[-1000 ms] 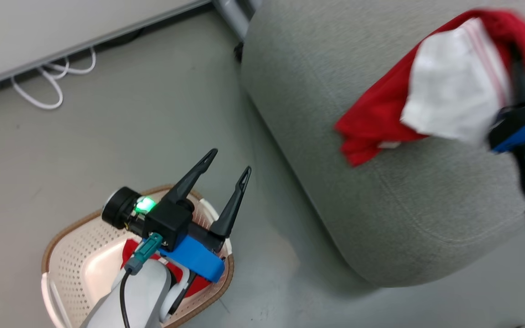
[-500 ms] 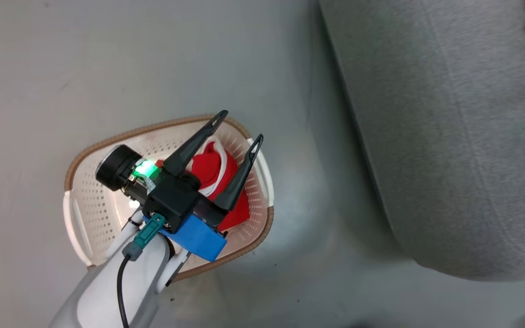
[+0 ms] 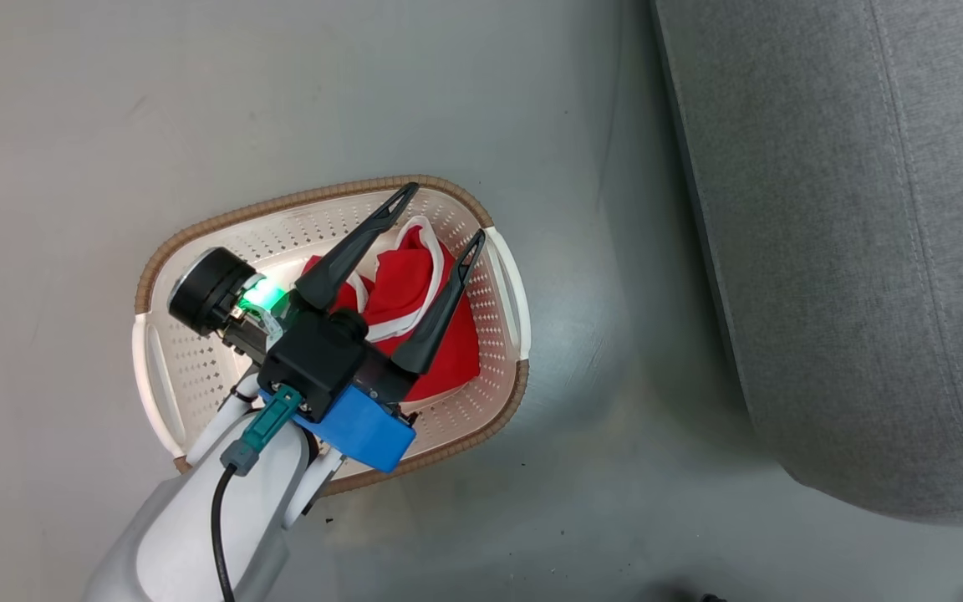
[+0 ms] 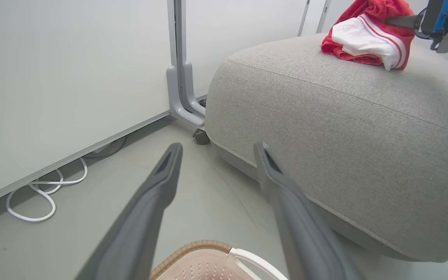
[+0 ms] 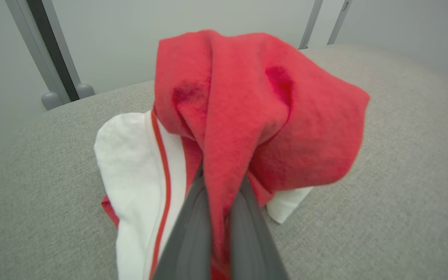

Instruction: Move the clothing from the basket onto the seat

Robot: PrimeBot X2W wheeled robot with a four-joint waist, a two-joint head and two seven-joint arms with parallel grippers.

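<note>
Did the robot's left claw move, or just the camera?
Yes. Against the basket, the left gripper has drawn back: its fingertips poked out past the rim before, and now hang within it, above the clothing. The camera turned too.

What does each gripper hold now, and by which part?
The right gripper is shut on a red garment, pinching a bunched fold of its fabric. The left gripper is open and holds nothing.
</note>
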